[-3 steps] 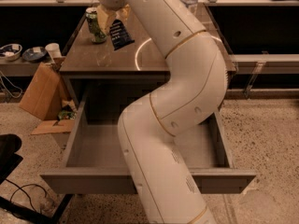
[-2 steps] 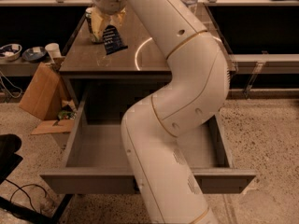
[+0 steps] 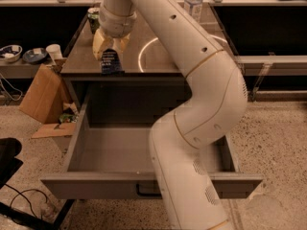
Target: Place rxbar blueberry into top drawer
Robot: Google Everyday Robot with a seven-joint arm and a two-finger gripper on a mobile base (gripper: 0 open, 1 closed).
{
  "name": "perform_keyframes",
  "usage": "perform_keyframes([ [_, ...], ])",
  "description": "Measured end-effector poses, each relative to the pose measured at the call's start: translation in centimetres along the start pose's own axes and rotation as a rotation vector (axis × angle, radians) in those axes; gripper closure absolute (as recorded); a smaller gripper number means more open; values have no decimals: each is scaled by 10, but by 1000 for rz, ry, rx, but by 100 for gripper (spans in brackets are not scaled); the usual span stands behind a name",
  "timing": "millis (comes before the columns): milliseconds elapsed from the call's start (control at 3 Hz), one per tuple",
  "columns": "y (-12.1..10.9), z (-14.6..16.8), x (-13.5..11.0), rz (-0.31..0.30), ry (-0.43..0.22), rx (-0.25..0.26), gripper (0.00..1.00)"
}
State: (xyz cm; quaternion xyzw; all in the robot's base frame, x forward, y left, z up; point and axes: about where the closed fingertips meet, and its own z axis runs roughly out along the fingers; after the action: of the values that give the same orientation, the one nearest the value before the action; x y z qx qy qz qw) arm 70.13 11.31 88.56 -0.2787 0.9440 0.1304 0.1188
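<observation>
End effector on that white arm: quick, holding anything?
End effector: shut on the rxbar blueberry, above the cabinet top, near its front edge.

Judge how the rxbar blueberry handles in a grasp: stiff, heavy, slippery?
The hand, above the front edge of the cabinet, pinches the rxbar blueberry; it hangs straight, so probably fairly stiff and light. Being flat, it should not roll in the top drawer.

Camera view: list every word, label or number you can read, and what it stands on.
None can be read.
Rxbar blueberry, held in the claw over the cabinet top front edge: pale lettering, too blurred.
Green can: label too blurred.
Water bottle: label too blurred.
</observation>
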Motion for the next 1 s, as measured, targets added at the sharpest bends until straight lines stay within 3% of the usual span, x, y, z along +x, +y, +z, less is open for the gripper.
perform_keyframes([
  [333, 21, 21, 33, 91, 48, -98, 100],
  [667, 57, 23, 31, 125, 17, -201, 100],
  [1000, 58, 25, 25, 128, 0, -209, 100],
])
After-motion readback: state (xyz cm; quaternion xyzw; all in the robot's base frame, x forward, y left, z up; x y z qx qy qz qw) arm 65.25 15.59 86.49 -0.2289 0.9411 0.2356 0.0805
